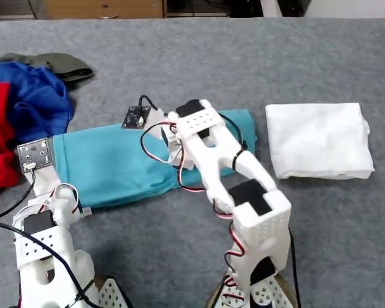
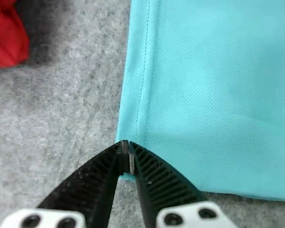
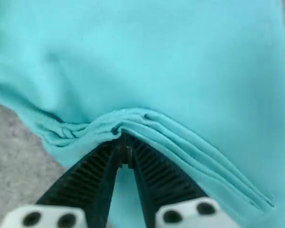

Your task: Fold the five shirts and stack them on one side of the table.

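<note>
A teal shirt (image 1: pixel 115 160) lies as a long folded strip across the middle of the grey table (image 1: pixel 179 58). My left gripper (image 2: pixel 127 154) is shut on the hemmed near-left corner of the teal shirt (image 2: pixel 213 95); in the high view the left gripper (image 1: pixel 51 172) sits at the strip's left end. My right gripper (image 3: pixel 125 147) is shut on a bunched fold of the teal shirt (image 3: pixel 147 57), and in the high view the right gripper (image 1: pixel 162 138) is over the strip's middle. A folded white shirt (image 1: pixel 319 140) rests at the right.
A loose pile lies at the far left: a blue shirt (image 1: pixel 32 96), a red shirt (image 1: pixel 0 141) and an olive shirt (image 1: pixel 58 64). The red shirt (image 2: pixel 7 33) lies close to the left gripper. Wooden furniture (image 1: pixel 102 8) stands behind the table's far edge.
</note>
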Tool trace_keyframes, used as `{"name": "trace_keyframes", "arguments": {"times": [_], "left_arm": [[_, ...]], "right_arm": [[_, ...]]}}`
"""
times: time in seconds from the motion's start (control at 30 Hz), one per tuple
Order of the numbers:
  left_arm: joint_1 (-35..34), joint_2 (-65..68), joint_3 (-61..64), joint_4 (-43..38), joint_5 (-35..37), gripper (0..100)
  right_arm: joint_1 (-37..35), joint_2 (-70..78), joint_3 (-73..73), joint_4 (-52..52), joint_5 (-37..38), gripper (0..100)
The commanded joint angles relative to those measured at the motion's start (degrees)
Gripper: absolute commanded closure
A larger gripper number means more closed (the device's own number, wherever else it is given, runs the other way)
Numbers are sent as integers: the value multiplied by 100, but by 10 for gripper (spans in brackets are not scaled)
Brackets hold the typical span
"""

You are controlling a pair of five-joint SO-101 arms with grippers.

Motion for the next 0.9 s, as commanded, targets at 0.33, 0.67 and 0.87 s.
{"name": "trace_keyframes", "arguments": {"times": [0.33, 0.67, 0.87], "left_arm": [[62, -40, -9, -97, -18, 980], [70, -31, -114, -35, -53, 980], [44, -31, -677, 888, -18, 979]], "right_arm": [[426, -1437, -1191, 897, -35, 996], [2000, -2440, -338, 1152, 281, 996], [2343, -2985, 1253, -62, 26, 996]]}}
